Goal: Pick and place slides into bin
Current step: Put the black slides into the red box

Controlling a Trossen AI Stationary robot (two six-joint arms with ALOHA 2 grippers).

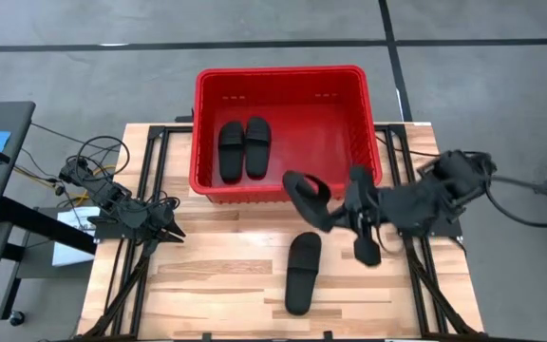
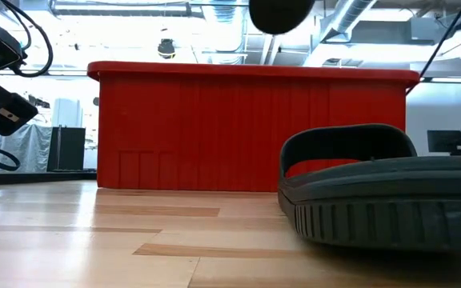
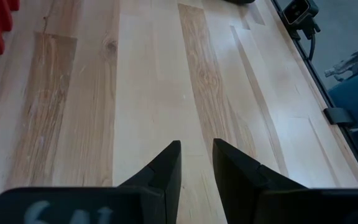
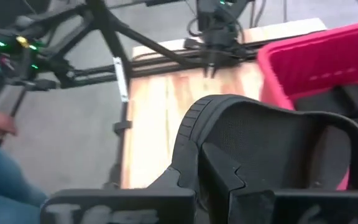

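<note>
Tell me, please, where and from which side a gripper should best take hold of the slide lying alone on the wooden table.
Probably the wide strap of the lone slide, from straight above. It lies flat, sole down, its strap end toward the bin, and the strap arches clear of the footbed, leaving room for a finger under it. The right gripper already holds another slide.

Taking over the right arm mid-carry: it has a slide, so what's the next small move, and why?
Probably carry it on over the rim of the bin before opening. The right gripper holds a slide just outside the bin's near wall, not above the two slides inside. Another slide waits on the table; the left gripper is parked.
</note>
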